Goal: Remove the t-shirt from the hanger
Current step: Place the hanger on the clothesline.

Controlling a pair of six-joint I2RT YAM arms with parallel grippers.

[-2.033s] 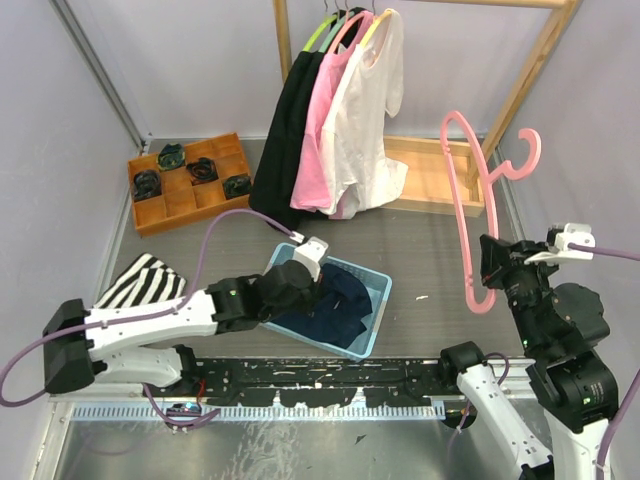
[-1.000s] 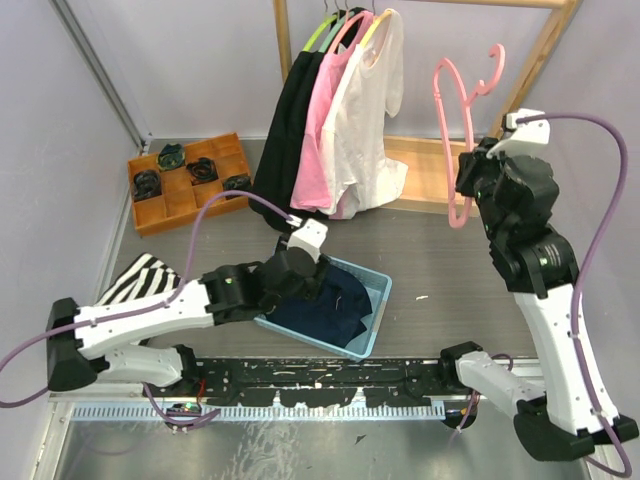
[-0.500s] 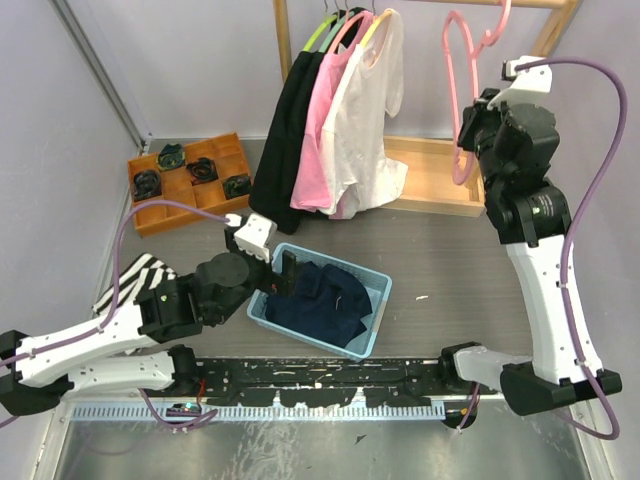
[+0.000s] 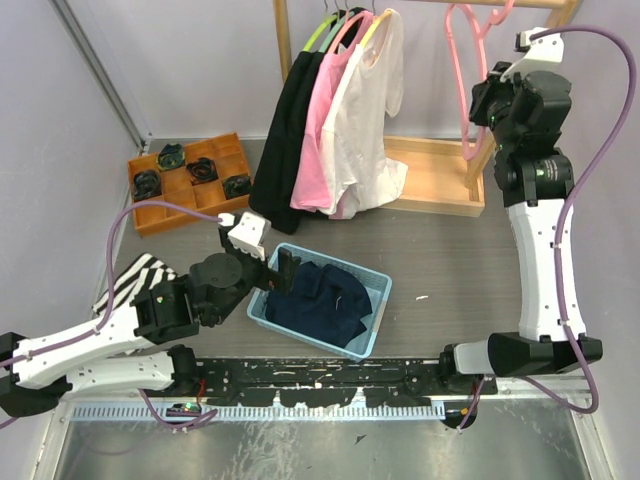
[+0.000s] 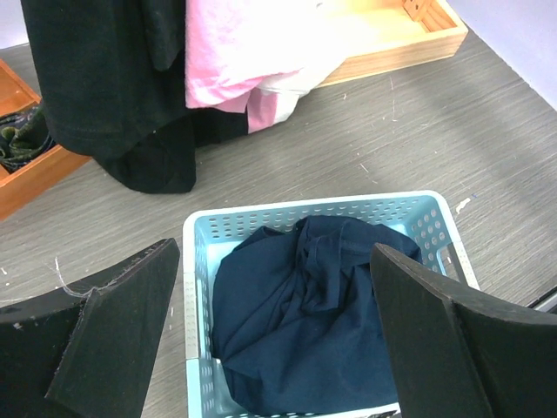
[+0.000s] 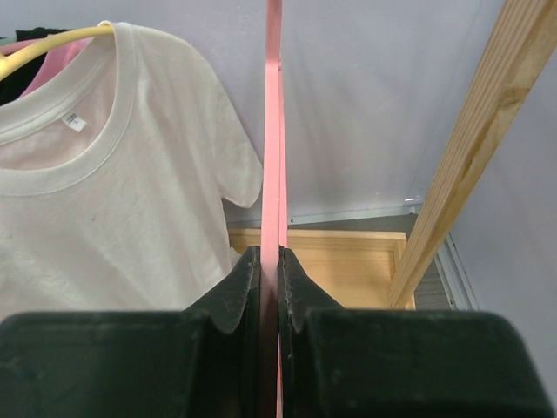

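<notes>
Navy t-shirt (image 4: 325, 300) is off the hanger, crumpled inside the light-blue basket (image 4: 378, 288) on the table, mid-front.

Left wrist view looks straight down on it: the shirt (image 5: 305, 313) fills most of the basket (image 5: 313, 202), with no hanger in it. Left gripper (image 5: 274, 261) has its fingers spread wide on either side of the frame, holding nothing. The top view puts that gripper (image 4: 275, 272) just beside the basket's left edge.

Pink hanger (image 4: 470, 140) is bare and raised high at the right end of the wooden rack (image 4: 555, 20). Right gripper (image 4: 488, 100) pinches it. The top view doesn't settle whether its hook is on the rail. Right wrist view shows the grip clearly: both fingers pressed together on the thin pink bar (image 6: 274, 131), which runs vertically, with the rack post (image 6: 461, 148) to the right.

That view also shows a white t-shirt (image 6: 113, 200) on a yellow hanger (image 6: 52, 42). The top view shows the pink shirt (image 4: 325, 130) and black garment (image 4: 285, 130) beside it, an orange tray (image 4: 185, 205) of dark items at left, and a striped cloth (image 4: 135, 280) by the left arm.
</notes>
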